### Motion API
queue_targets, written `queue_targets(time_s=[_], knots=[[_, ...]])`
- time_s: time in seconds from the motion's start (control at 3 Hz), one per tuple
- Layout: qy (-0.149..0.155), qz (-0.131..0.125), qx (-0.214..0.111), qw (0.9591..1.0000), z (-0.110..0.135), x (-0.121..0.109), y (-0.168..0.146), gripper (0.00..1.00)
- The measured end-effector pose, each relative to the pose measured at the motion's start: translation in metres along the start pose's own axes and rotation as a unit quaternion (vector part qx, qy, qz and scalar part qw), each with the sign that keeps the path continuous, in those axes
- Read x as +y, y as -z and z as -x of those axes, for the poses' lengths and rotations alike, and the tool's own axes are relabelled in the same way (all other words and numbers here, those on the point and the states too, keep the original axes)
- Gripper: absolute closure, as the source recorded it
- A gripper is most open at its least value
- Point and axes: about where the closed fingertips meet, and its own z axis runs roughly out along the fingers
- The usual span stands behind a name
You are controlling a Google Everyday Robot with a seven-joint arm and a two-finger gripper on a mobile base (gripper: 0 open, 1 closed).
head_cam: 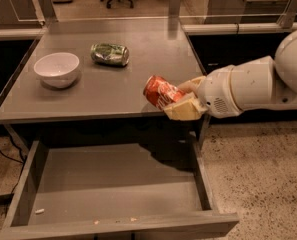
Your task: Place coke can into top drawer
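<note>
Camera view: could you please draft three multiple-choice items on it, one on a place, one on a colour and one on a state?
1. Where is the coke can?
A) lying in the top drawer
B) in the gripper, above the front right part of the table
C) standing upright at the table's back edge

2. What colour is the other can, which lies on the table?
A) green
B) blue
C) yellow

3. The top drawer is:
A) shut
B) pulled open
C) removed and set on the table

Answers:
1 B, the gripper clamps the red can over the tabletop.
2 A, its side shows green.
3 B, its grey bottom lies exposed below the table's front edge.
</note>
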Motion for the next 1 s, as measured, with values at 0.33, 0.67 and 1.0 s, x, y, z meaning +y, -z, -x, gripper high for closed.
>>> queue_targets(time_s=[0.33, 0.67, 1.0], knots=[[-0.002, 0.022, -0.003, 0.9998, -0.018, 0.039, -0.014, 1.00], [-0.005, 0.032, 0.005, 0.9995, -0.041, 0.070, -0.037, 1.00], [0.002, 0.031, 0.021, 0.9993, -0.070, 0.089, -0.070, 1.00]])
